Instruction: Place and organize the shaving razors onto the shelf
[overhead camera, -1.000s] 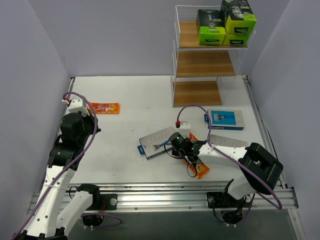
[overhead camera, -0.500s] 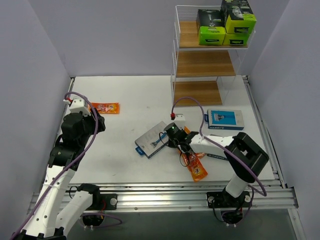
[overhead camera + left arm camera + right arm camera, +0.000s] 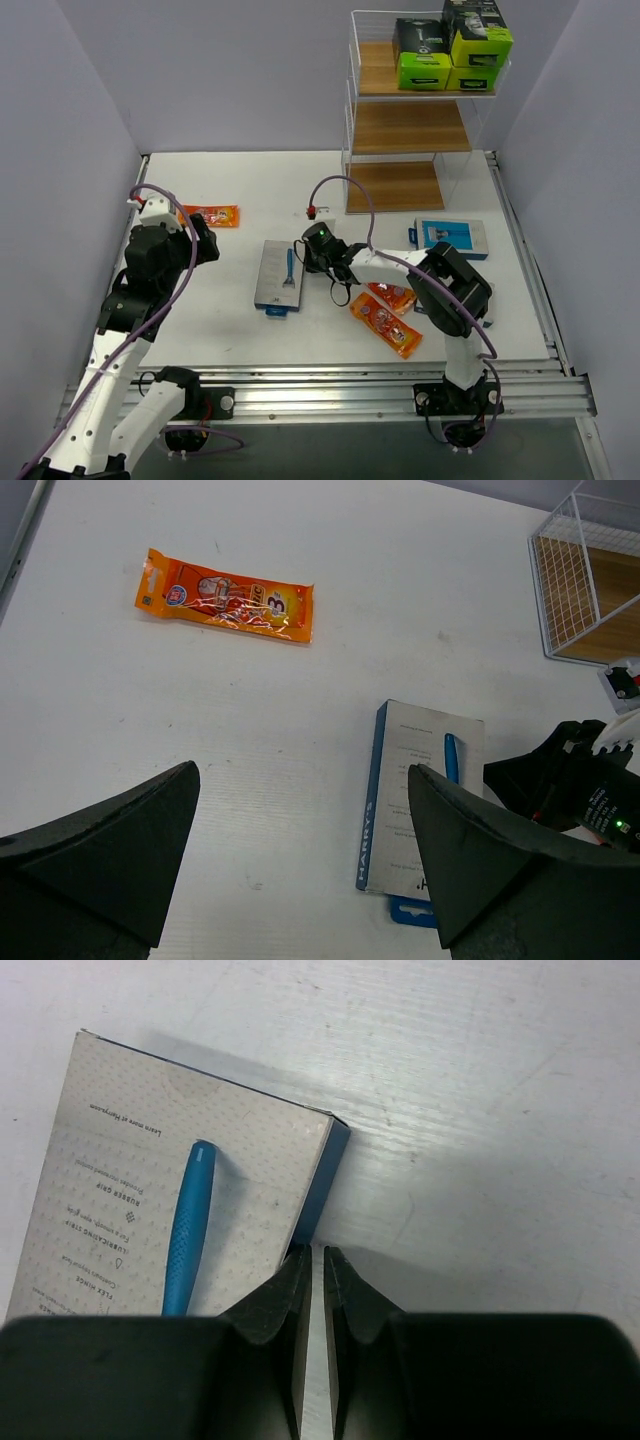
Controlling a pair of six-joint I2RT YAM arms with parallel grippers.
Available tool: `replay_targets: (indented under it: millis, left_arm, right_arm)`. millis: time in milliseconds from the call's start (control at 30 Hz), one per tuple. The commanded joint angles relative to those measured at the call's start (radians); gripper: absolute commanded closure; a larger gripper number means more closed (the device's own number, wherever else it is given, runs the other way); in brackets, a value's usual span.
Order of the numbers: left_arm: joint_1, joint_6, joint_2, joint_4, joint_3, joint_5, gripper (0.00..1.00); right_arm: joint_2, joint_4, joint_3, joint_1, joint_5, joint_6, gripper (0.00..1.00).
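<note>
Glossy orange flat packets (image 3: 207,215): three on the white table, one apart at the left, two together near the middle. Flat blue-grey cardboard razor cards (image 3: 278,277): two in plain view. Black-and-lime-green cardboard boxes (image 3: 423,68): at least three; the stacking hides the exact number. Tall shelf of light wooden boards in a white wire frame (image 3: 408,127): one, with three boards.

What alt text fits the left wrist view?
The left end effector stands wide open over a white table. Ahead lie an orange razor packet at upper left and a grey card pack showing a blue razor, with the right end effector at its right edge. A corner of the shelf shows top right.
</note>
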Motion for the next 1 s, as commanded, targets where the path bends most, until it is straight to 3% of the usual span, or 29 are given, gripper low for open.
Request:
replay_targets:
  millis: [0, 467, 667, 767, 933, 967]
  left_arm:
    - [-0.005, -0.010, 0.000, 0.022, 0.023, -0.019, 0.06]
    - [-0.007, -0.011, 0.006, 0.028, 0.013, -0.024, 0.06]
    - [-0.004, -0.008, 0.007, 0.032, 0.012, -0.012, 0.06]
    - [0.001, -0.005, 0.007, 0.033, 0.012, -0.010, 0.06]
    - [0.002, 0.006, -0.006, 0.039, 0.009, -0.003, 0.05]
    - [0.004, 0.007, -0.011, 0.040, 0.007, 0.002, 0.00]
  right_arm:
    - [0.026, 0.066, 0.051, -0.003, -0.075, -0.033, 0.94]
    - [0.131, 0.108, 0.192, 0.017, -0.247, -0.081, 0.94]
    - [0.024, 0.101, 0.149, -0.006, -0.238, -0.050, 0.84]
    - [-0.076, 0.068, 0.100, -0.006, -0.157, -0.013, 0.72]
    - [-0.231, 0.071, -0.077, 0.001, -0.040, 0.108, 0.69]
    - [-0.278, 0.095, -0.146, 0.009, -0.040, 0.151, 0.68]
